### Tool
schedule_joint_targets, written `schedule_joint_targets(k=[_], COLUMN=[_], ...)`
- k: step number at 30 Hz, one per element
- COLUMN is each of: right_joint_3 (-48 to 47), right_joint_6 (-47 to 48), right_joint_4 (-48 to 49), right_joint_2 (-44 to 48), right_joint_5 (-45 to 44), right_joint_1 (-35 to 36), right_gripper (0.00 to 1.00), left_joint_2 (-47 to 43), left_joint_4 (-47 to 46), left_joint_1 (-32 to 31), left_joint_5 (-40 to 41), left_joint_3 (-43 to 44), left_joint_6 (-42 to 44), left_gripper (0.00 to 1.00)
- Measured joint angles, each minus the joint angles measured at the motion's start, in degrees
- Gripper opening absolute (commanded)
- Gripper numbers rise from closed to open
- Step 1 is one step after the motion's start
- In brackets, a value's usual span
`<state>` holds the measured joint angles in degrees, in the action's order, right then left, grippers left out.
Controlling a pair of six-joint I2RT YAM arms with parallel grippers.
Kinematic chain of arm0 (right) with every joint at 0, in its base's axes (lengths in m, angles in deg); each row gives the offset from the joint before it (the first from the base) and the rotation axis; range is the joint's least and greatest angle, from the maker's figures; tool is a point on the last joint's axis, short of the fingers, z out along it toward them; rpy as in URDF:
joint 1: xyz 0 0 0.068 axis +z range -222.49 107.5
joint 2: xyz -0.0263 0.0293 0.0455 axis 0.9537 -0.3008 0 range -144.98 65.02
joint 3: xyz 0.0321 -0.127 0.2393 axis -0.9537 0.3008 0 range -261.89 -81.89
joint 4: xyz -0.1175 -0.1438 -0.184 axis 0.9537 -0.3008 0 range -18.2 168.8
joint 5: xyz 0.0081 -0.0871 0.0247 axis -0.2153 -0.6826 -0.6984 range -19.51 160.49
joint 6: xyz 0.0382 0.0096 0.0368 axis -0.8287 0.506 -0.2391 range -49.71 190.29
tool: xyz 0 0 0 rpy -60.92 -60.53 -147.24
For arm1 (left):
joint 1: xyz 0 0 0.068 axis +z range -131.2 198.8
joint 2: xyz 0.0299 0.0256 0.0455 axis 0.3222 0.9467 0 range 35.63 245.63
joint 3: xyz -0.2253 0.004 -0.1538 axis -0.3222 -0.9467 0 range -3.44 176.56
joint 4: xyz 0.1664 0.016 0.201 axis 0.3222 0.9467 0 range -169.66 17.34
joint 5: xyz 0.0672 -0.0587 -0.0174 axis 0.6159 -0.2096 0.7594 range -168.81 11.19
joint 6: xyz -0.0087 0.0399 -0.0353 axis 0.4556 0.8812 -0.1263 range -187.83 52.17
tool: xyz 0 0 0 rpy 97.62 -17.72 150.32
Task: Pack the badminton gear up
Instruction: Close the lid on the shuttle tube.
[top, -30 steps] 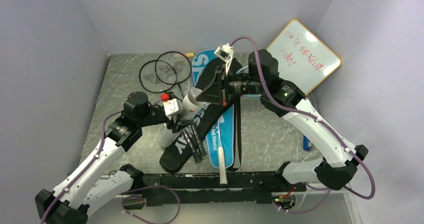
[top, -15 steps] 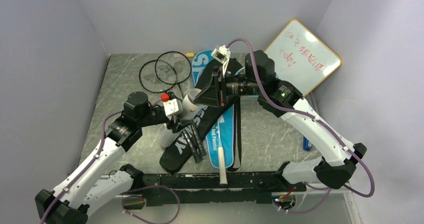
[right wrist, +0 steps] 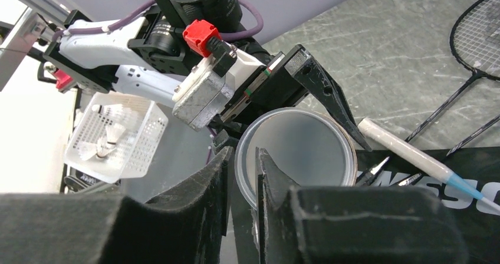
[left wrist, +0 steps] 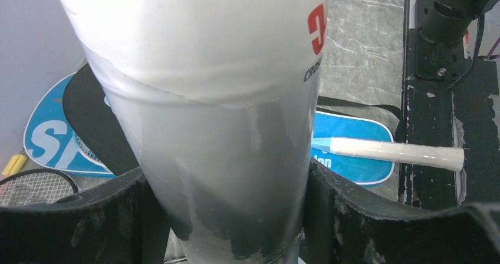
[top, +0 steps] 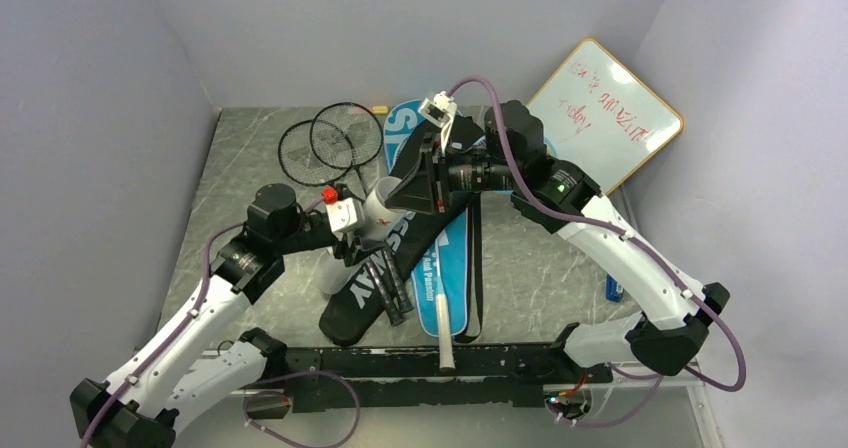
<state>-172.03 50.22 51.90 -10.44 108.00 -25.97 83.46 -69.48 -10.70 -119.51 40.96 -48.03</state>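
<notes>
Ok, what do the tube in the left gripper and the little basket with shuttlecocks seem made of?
The tube looks like matte white cardboard with a printed red logo; its lower part is glossier, perhaps a film or tape wrap. The basket holding the shuttlecocks looks like white moulded plastic, going by its regular grid of small holes.

Soft, even light filled the top view, leaving only faint shadows on the tabletop (top: pixel 540 268) and a bright whiteboard (top: pixel 610 118). In the left wrist view the white cardboard tube (left wrist: pixel 218 99) loomed close and soft, bright above and grey-shaded below. The right wrist view was overexposed at its left edge, with the right end effector (right wrist: pixel 243 158) dark and blurred.
</notes>
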Motion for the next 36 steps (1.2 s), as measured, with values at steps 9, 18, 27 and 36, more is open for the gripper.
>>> schedule_joint_targets(k=[9, 18, 27, 36], right_joint_3=[0.0, 0.24, 4.11, 9.62], right_joint_6=[0.0, -0.02, -1.25, -3.1], right_joint_4=[0.0, 0.46, 5.99, 13.27], right_joint_2=[-0.72, -0.72, 0.63, 2.56], right_joint_5=[-0.15, -0.24, 0.09, 0.2], right_joint_1=[0.46, 0.57, 0.68, 0.72], right_gripper=[0.24, 0.24, 0.23, 0.22], left_joint_2=[-0.02, -0.57, -1.97, -2.58], left_joint_4=[-0.07, -0.17, -2.43, -4.0], left_joint_1=[-0.02, -0.02, 0.04, 0.04], left_joint_5=[-0.04, -0.28, -1.29, -1.79], left_joint_3=[-0.04, -0.37, -2.03, -3.13], left_joint_6=[-0.02, -0.15, -2.08, -3.37], left_gripper=[0.5, 0.5, 0.5, 0.49])
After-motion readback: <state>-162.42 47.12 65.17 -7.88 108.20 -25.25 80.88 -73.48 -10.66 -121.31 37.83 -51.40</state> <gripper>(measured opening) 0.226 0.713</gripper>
